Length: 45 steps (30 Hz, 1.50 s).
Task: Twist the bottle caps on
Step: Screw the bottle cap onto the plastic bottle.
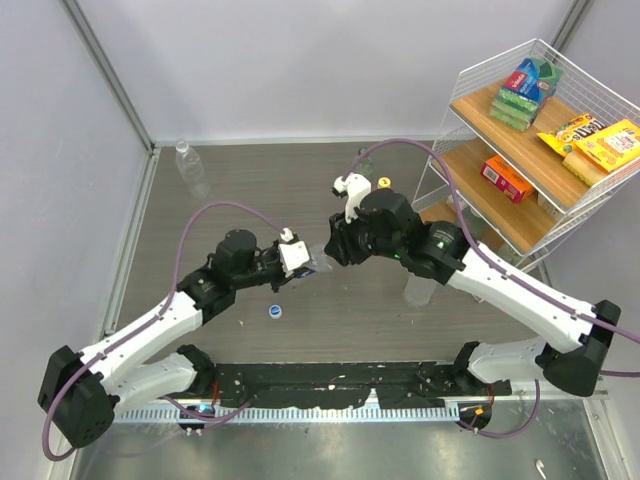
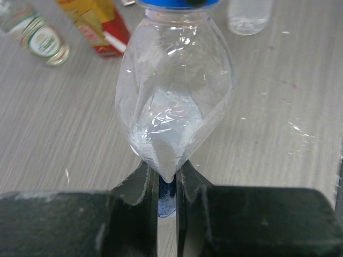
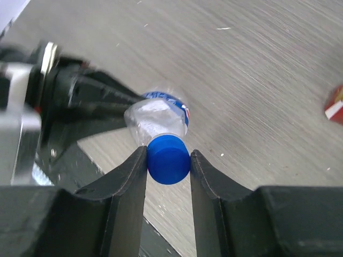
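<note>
My left gripper (image 1: 306, 263) is shut on the squashed lower end of a clear bottle (image 2: 174, 91) and holds it tilted above the table, cap end higher, between the two arms. In the left wrist view the left gripper (image 2: 167, 170) pinches the bottle's end flat. A dark blue cap (image 3: 168, 159) sits on the bottle's neck. My right gripper (image 3: 168, 156) is shut on this cap, one finger on each side; it also shows in the top view (image 1: 336, 250). A white cap with a blue middle (image 1: 274, 311) lies on the table below the left gripper. A yellow cap (image 1: 383, 182) lies farther back.
A clear bottle (image 1: 190, 166) stands at the back left and another (image 1: 418, 290) stands under the right arm. A labelled bottle (image 2: 35, 35) and a yellow and red item (image 2: 96, 24) lie beyond the held bottle. A wire shelf (image 1: 540, 140) with snack boxes fills the back right.
</note>
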Tool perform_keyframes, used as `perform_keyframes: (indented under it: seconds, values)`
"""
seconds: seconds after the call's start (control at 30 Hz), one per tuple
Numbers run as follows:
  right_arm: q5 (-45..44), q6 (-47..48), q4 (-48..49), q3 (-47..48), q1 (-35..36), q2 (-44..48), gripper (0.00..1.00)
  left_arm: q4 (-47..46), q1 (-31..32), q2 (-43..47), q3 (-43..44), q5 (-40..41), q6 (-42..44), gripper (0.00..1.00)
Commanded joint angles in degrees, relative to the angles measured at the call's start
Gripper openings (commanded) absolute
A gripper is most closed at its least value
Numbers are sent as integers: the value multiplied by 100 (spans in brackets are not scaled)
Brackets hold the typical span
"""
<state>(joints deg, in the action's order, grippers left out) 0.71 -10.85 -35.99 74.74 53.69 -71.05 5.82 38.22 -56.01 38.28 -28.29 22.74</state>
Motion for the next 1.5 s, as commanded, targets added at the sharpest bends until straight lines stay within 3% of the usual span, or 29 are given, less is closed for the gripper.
perform_keyframes:
  seconds: [0.0, 0.2, 0.33, 0.37, 0.57, 0.8, 0.97, 1.13, 1.23, 1.3, 1.4, 1.47]
  values:
    - [-1002, -1647, 416, -47, 45, -524, 10, -2681, 554, 72, -66, 1237, -578, 0]
    - [-1301, -2808, 970, -170, -227, -735, 1, -3473, 1082, -120, -277, 2231, -412, 0]
    - [-1547, -2923, 997, -109, -236, -841, 5, -3580, 1091, -296, -321, 2434, -288, 0]
    - [-1539, -2905, 988, -83, -236, -849, 13, -3606, 1091, -331, -339, 2486, -323, 0]
    - [-1644, -2809, 927, -12, -245, -691, 34, -3553, 1091, -560, -383, 2776, -481, 0]
    - [-1846, -1958, 900, 182, -228, -262, 80, -3115, 1091, -569, -366, 2548, -552, 0]
    - [-1349, -755, 919, 67, -228, 240, 87, -3017, 881, -508, -514, 2391, -674, 0]
    - [-846, -199, 199, 269, -228, 284, 87, -2895, 205, -473, -506, 962, -868, 0]
    - [-223, 976, 74, 252, -236, 415, 86, -2106, -226, -394, -313, -480, -526, 0]
    - [734, 2062, -135, 182, -236, 591, 83, -1438, -481, -376, -138, -1542, -167, 0]
    - [1770, 3452, -320, -152, -236, 1091, 83, -761, -894, -279, 3, -2800, 359, 0]
    - [2133, 3931, -200, -503, -228, 1424, 83, -390, -1009, -218, 74, -3234, 608, 0]
